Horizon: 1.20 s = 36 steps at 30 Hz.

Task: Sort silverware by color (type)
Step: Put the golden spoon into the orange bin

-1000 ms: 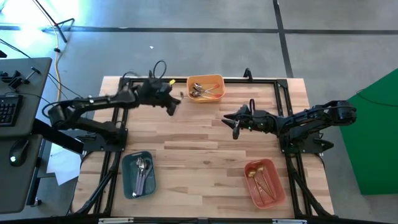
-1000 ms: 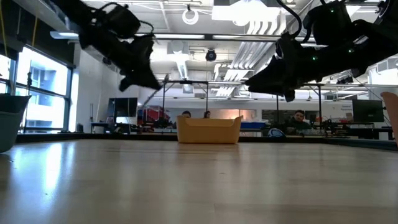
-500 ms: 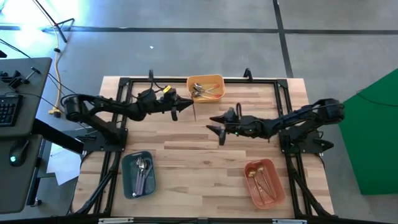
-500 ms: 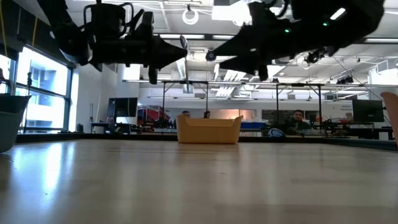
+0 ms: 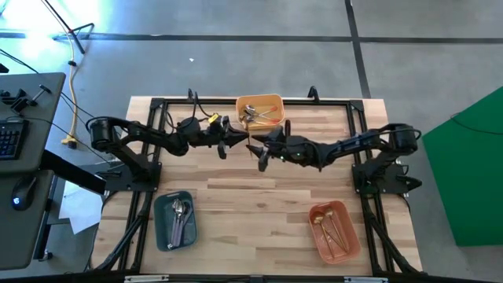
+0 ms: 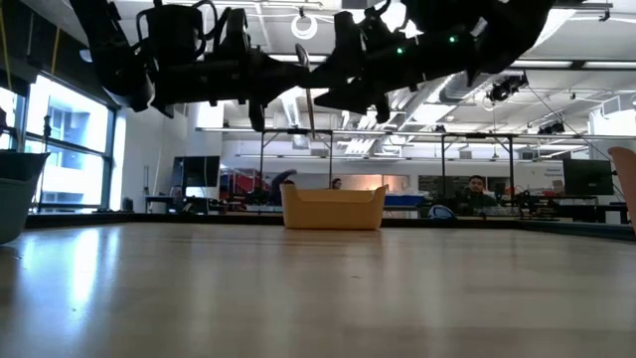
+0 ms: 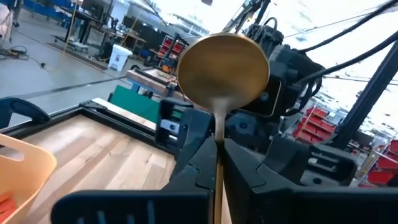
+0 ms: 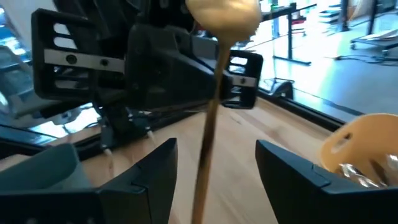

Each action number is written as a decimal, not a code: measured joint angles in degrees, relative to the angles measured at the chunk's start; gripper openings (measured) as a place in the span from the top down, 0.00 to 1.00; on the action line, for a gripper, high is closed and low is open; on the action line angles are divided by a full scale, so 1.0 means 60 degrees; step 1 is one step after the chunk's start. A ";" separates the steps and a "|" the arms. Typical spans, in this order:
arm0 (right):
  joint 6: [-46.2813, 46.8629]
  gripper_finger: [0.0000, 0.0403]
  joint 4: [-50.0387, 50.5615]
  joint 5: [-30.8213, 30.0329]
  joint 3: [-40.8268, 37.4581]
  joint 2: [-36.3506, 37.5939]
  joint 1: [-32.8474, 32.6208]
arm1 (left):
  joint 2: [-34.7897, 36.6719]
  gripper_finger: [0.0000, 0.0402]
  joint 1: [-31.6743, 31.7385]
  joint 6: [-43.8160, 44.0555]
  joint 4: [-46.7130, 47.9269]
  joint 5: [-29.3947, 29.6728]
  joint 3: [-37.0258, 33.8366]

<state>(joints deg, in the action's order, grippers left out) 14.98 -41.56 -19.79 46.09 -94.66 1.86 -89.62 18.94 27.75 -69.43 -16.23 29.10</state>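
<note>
A gold-coloured spoon (image 7: 224, 65) stands upright in the air over the table's middle, bowl up and handle (image 6: 311, 119) hanging down. My left gripper (image 7: 217, 146) reaches in level from the table's left and is shut on it. My right gripper (image 8: 214, 149) comes level from the right and is open. Its two fingers stand on either side of the spoon's handle (image 8: 208, 134) without touching. In the high view the two grippers (image 5: 240, 141) (image 5: 261, 153) meet just near the yellow-orange tray (image 5: 277, 104). My left gripper pinches the gold spoon between its two fingers at the top of the handle, just below the bowl (image 7: 218, 127). The fingers come level from the table's left and lie across the handle. The spoon is lifted clear and upright, its handle hanging below the fingers.
The yellow-orange tray (image 6: 334, 209) at the far edge holds several spoons. A teal tray (image 5: 161, 228) near the left corner holds silver-bowled spoons. A pink-orange tray (image 5: 350, 229) near the right corner holds gold spoons. Bare wood lies between them. People sit in the room beyond.
My left gripper moved from beside the yellow-orange tray toward the table's middle, turned level, and now carries the gold spoon lifted clear and upright. My right gripper travelled toward the table's left and far side until its open fingers came around the spoon's handle.
</note>
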 joint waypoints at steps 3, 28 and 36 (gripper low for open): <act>0.0018 0.51 -0.0026 0.0558 0.0245 -0.0224 0.0124 | 0.0000 1.00 -0.0040 -0.0135 0.0007 0.0010 0.0000; 0.0238 0.97 0.2334 -0.0031 0.0505 0.0763 -0.0364 | 0.0000 0.79 -0.0089 -0.0945 0.0694 -0.0343 -0.0045; 0.2222 0.98 0.6320 -0.0480 0.0516 0.2631 -0.1669 | 0.0000 0.72 -0.0293 -0.1788 0.1494 -0.0380 -0.0053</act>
<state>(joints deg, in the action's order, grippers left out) 28.31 -3.64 -22.67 49.19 -78.87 -8.16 -89.62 17.18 17.02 -60.47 -18.51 28.79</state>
